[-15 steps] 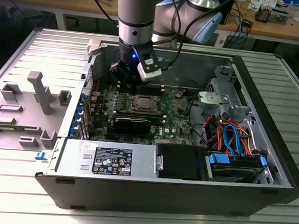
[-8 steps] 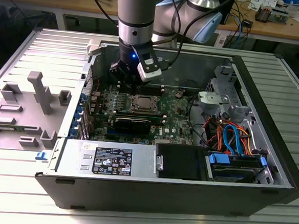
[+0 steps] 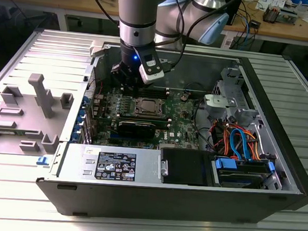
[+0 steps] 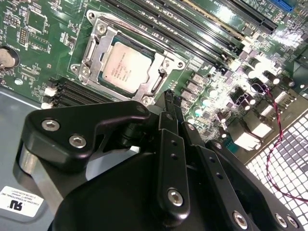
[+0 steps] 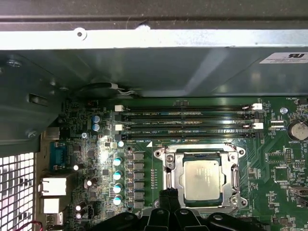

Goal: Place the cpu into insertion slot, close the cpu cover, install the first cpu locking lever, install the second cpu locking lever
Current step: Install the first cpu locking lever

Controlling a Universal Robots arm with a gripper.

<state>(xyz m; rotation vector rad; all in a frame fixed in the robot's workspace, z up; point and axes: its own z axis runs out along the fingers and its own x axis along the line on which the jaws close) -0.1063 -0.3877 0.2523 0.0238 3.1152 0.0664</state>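
Note:
The cpu lies flat in the insertion slot, its silver-grey top showing in both wrist views. The shiny cpu cover is folded down around it, framing the chip in its square window. A thin metal lever rod runs along one edge of the socket. My gripper hangs just above the board at one side of the socket, with its black fingers pressed together and nothing visible between them. In the exterior view my gripper sits behind the socket, inside the open computer case.
Long black memory slots run beside the socket. A row of capacitors and rear ports stand on its other side. The case wall rises close behind. A drive cage and cables fill the exterior view's right.

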